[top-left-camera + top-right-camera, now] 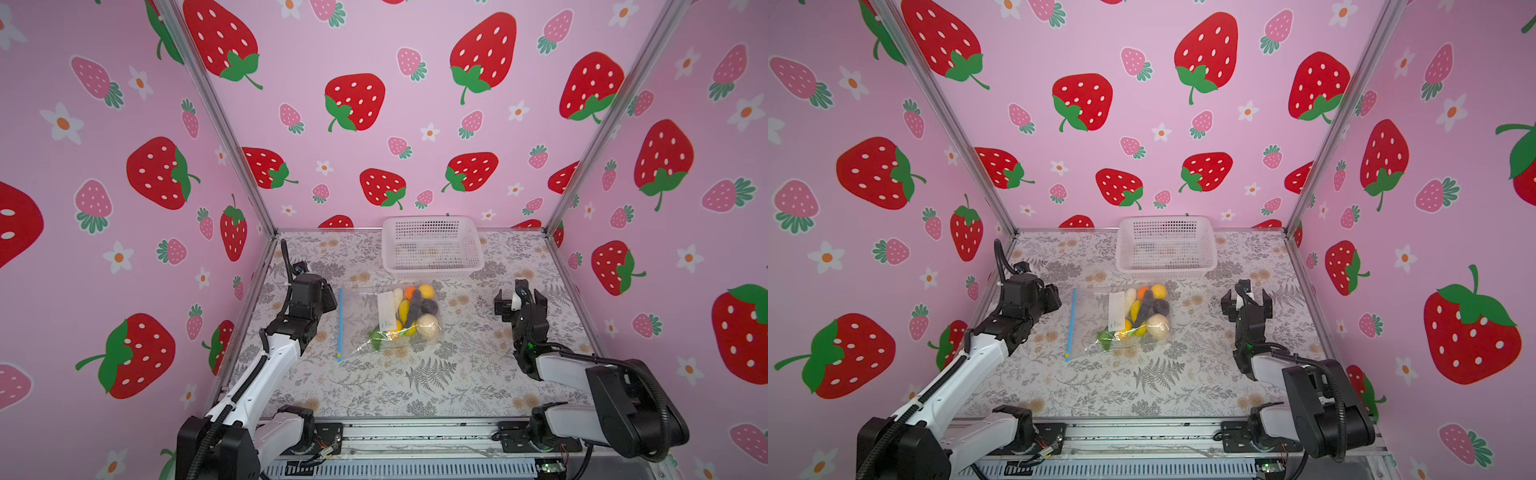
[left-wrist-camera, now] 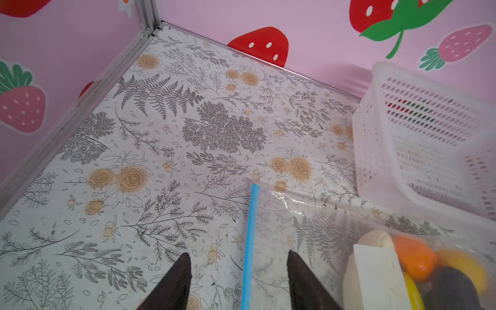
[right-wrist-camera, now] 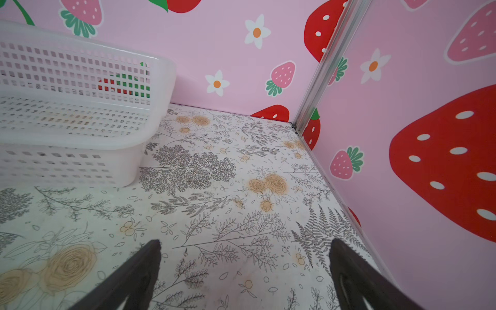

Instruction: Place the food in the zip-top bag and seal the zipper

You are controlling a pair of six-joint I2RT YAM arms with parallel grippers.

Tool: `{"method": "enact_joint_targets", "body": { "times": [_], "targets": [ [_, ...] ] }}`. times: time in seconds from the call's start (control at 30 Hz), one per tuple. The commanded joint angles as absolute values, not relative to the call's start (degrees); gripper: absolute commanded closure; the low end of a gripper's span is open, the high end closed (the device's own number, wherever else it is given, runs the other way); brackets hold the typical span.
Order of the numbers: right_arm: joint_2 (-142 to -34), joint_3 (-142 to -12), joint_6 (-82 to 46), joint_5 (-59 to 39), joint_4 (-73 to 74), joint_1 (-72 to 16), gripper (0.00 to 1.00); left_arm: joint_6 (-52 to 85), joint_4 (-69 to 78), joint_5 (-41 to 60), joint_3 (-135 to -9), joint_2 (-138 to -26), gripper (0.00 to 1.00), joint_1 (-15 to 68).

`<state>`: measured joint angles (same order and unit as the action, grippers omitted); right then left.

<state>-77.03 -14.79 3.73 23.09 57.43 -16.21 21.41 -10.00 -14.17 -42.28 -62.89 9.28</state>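
Well, the clear crinkly plastic zip-top bag lies flat on the flowery tabletop, with little toy food bunched inside. Its light blue zipper strip faces the left claw, so it is easy to reach. That claw hangs partly open over it, empty. The right claw sits wide and empty, off to the side.

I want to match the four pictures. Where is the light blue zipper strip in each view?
In a top view: zipper, a line left of centre.
In a top view: zipper, likewise left of centre.
Left wrist: zipper seen between the left tool's tips.
Right wrist: not in it.
Shared landmark: white basket.
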Motion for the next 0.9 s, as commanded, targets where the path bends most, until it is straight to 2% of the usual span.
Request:
{"method": "enact_joint_targets", "body": {
  "times": [0.0, 0.13, 0.33, 0.67, 0.77, 0.83, 0.87],
  "targets": [
    [-79.29, -14.00, 3.86, 20.12, 66.78, -13.81, 0.01, 16.99, -4.41, -20.41, -40.61, -62.43, 0.41, 9.10],
    [-82.66, -12.55, 2.18, 14.33, 71.30, -10.68, 0.01, 12.67, 1.79, -20.80, -37.41, -62.05, 0.40, 9.10],
    [-89.82, -10.92, 0.58, 12.37, 80.33, -8.90, 0.01, 7.13, 10.85, -18.87, -31.47, -62.06, 0.39, 8.66],
    [-90.05, -14.85, -2.11, 8.98, 72.36, -5.87, 0.01, 5.46, 15.29, -11.81, -31.45, -69.14, 0.36, 3.59],
    [-90.00, -14.88, -2.09, 9.05, 72.46, -5.88, 0.01, 4.67, 17.00, -10.82, -31.90, -71.32, 0.26, 2.64],
    [-89.91, -14.77, -2.02, 9.05, 72.52, -5.84, 0.01, 3.70, 18.32, -10.87, -32.03, -72.44, 0.00, 2.36],
    [-89.87, -14.81, -1.94, 8.98, 72.65, -5.89, 0.01, 3.60, 19.26, -11.58, -32.09, -73.04, 0.01, 2.21]
  ]
}}
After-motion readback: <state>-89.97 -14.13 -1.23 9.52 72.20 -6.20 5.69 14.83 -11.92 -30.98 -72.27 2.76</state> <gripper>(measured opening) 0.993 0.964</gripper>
